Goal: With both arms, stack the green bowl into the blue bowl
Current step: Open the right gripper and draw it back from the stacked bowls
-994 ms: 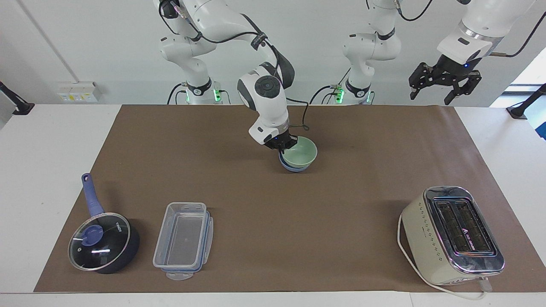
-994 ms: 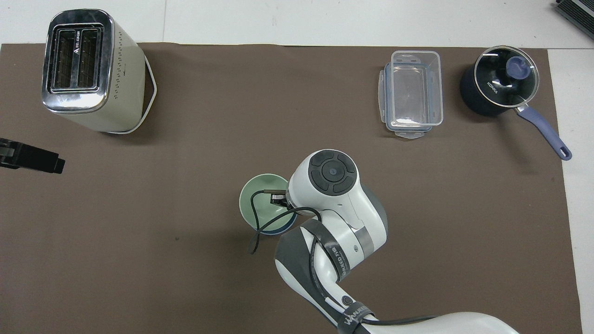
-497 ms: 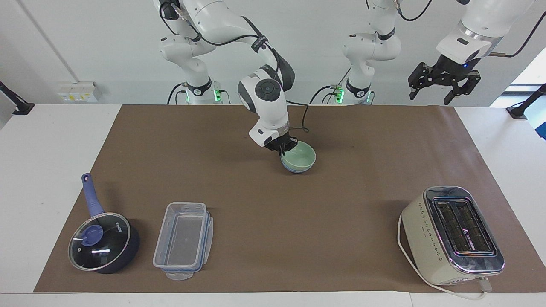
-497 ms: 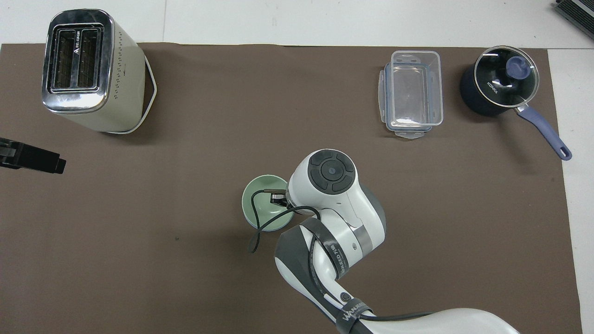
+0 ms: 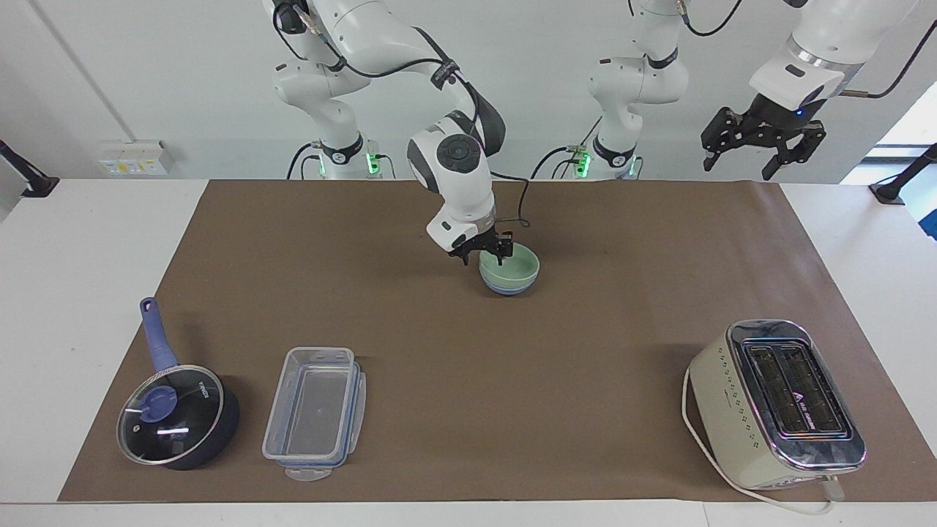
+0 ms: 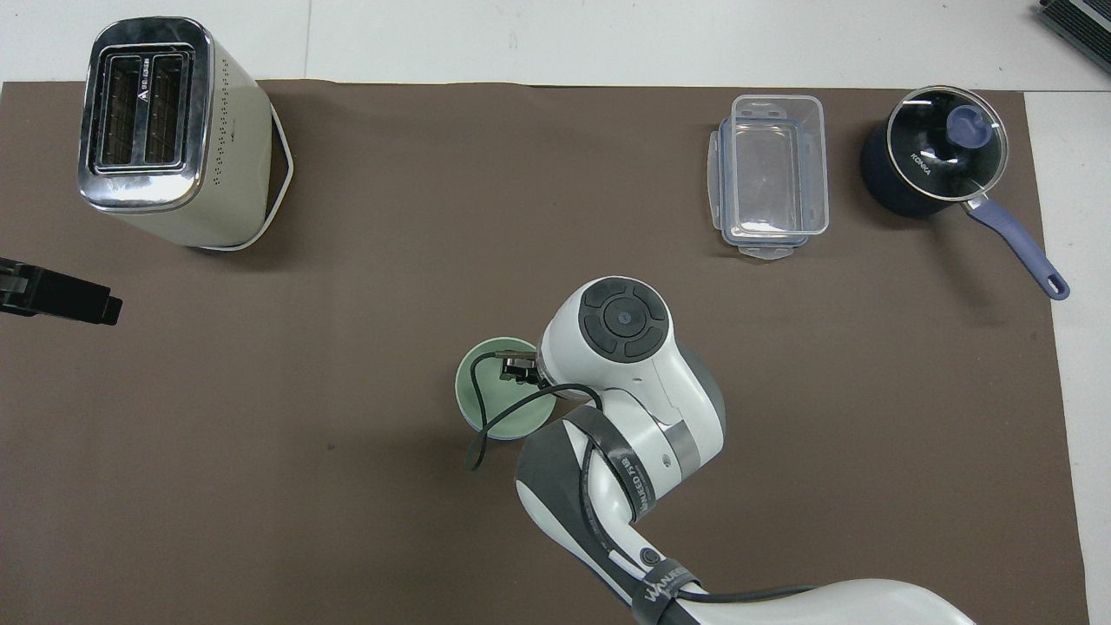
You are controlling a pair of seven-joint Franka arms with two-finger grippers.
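Trouble could come if the right end effector (image 5: 484, 255), open over the green bowl (image 5: 510, 268) at frame center, snags its rim and tips it off the blue bowl (image 5: 507, 288), while the left end effector (image 5: 761, 143) waits open at upper right.

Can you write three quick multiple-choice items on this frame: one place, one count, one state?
1. Where is the green bowl?
A. in the blue bowl
B. beside the toaster
C. in the plastic box

2. How many slots does the toaster have?
A. one
B. two
C. four

3. How is the right tool?
A. shut on the green bowl
B. open at the bowl's rim
C. raised high, away from the bowls

Key: 1 A, only a blue edge shows under the green bowl. 2 B, two slots show on top. 3 B, its fingers stand spread at the rim.
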